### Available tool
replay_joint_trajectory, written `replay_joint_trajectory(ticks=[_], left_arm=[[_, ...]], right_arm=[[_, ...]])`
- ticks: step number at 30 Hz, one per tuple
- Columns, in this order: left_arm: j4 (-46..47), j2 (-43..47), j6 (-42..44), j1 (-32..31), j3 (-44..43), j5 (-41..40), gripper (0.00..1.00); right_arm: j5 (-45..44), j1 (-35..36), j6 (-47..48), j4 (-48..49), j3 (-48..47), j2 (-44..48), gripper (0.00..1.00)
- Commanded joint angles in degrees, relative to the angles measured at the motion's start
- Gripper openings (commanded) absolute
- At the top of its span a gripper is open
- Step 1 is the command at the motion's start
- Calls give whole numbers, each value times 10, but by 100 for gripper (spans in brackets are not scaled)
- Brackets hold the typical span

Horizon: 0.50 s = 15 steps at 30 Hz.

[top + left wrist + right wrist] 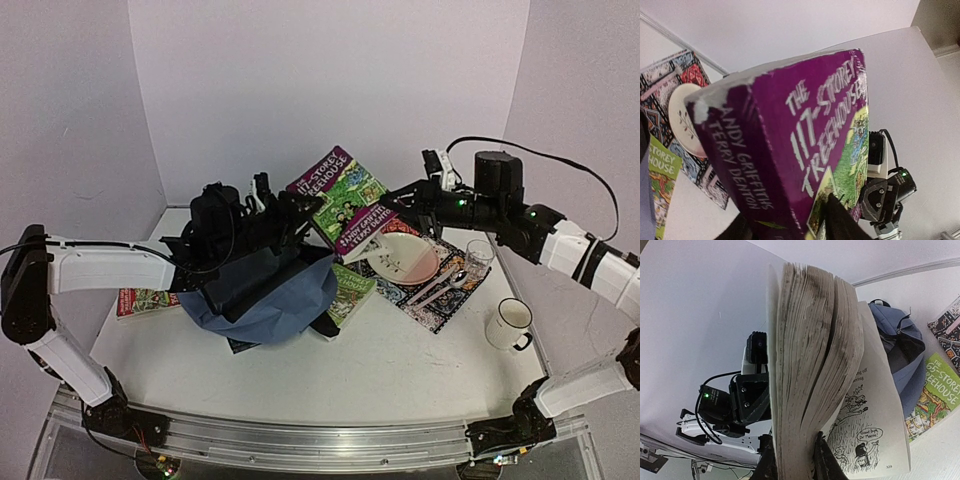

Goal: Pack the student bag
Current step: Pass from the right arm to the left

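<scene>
starting at the near edge, the counter (400,380) is showing open room in front of both arms, with a white mug (510,325) standing off to the right. moving in, the student bag (270,305) is slumping on the counter left of centre, its dark mouth gaping upward. a green book (352,293) is poking out from under its right side and another book (145,301) is lying flat at its left. that fabric is looking soft and floppy, so it's likely sagging and sliding under any push. the rim of the opening is reading as the best place to take hold.

just above the bag, the purple book (340,195) is hanging tilted in the air. the right hand (390,213) is clenching its page edge, one finger on each side. the left hand (295,213) is reaching in at the left edge, one finger (840,220) lying across the cover, though whether it's truly gripping i can't tell.

further right, the plate (405,258), glass (480,252) and patterned placemat (440,295) are crowding that side, and the back wall (330,90) is closing in behind.
</scene>
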<state>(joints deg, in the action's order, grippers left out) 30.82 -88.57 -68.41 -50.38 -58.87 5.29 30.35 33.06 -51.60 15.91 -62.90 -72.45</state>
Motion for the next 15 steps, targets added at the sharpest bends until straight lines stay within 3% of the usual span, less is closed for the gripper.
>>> replay_joint_trajectory(ticks=[1, 5, 7, 15], left_arm=[[74, 35, -13, 6, 15, -18, 23], [76, 60, -23, 14, 36, -45, 1], [77, 71, -26, 19, 43, -61, 0], [85, 92, -41, 29, 41, -104, 0]], right_arm=[[-26, 5, -14, 48, 13, 25, 16], [-78, 5, -25, 29, 30, 33, 40], [-96, 5, -34, 28, 42, 37, 55], [-94, 28, -92, 117, 86, 24, 97]])
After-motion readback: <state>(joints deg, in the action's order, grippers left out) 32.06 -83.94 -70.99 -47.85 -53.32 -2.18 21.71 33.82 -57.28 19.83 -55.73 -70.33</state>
